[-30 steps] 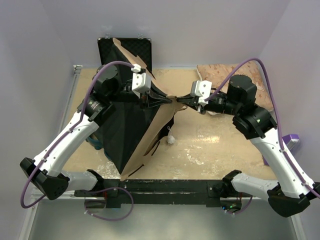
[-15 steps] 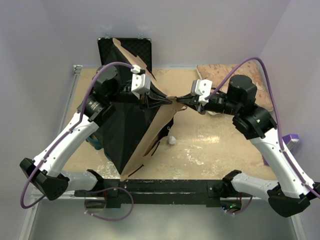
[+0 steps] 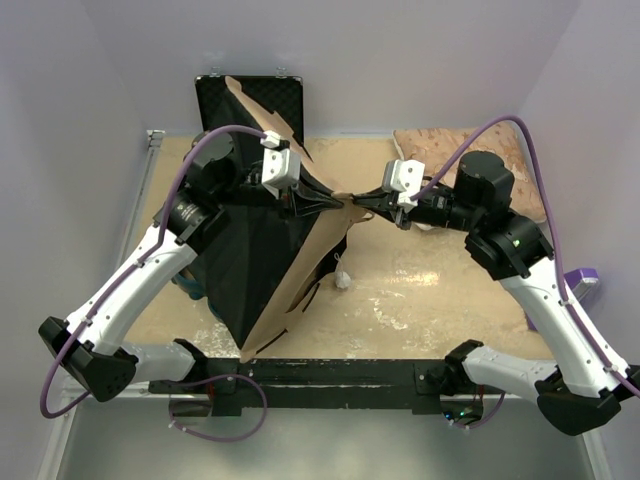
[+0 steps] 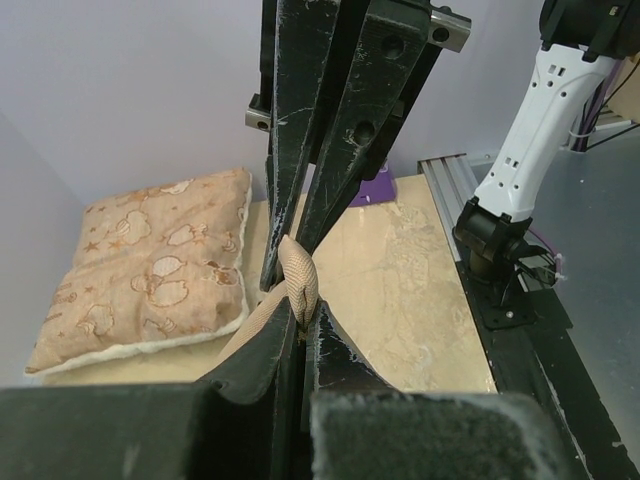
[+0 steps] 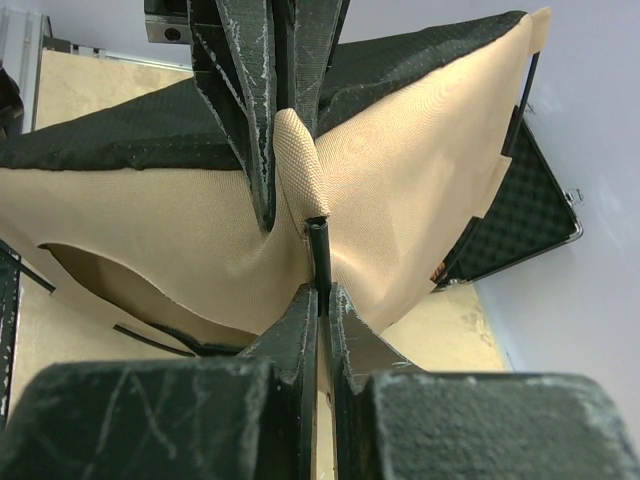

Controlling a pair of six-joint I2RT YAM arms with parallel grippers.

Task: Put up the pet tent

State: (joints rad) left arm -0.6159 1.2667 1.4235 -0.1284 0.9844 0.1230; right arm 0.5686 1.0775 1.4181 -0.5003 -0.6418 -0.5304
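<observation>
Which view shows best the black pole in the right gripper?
The right wrist view: the pole leaves the tent at its tan sleeve and enters the right gripper. The left wrist view shows only the sleeve tip; from the top, the pole is too small to see.

Across the middle, a tan marbled tabletop (image 3: 430, 290). At its far right corner, a beige pillow (image 3: 432, 142) with brown printed shapes and a pale edge, lying flat. At the far edge, left of centre, an open black case (image 3: 275, 98) with dimpled foam lining and metal latches, standing upright against the pale lavender wall (image 3: 400, 60), well apart from the pillow. Near the table's right edge, a small purple object (image 3: 584, 282), too small to identify. Along the left side, a silver metal rail (image 3: 148, 165). In front of the near edge, a grey sheet surface (image 3: 330, 450).
</observation>
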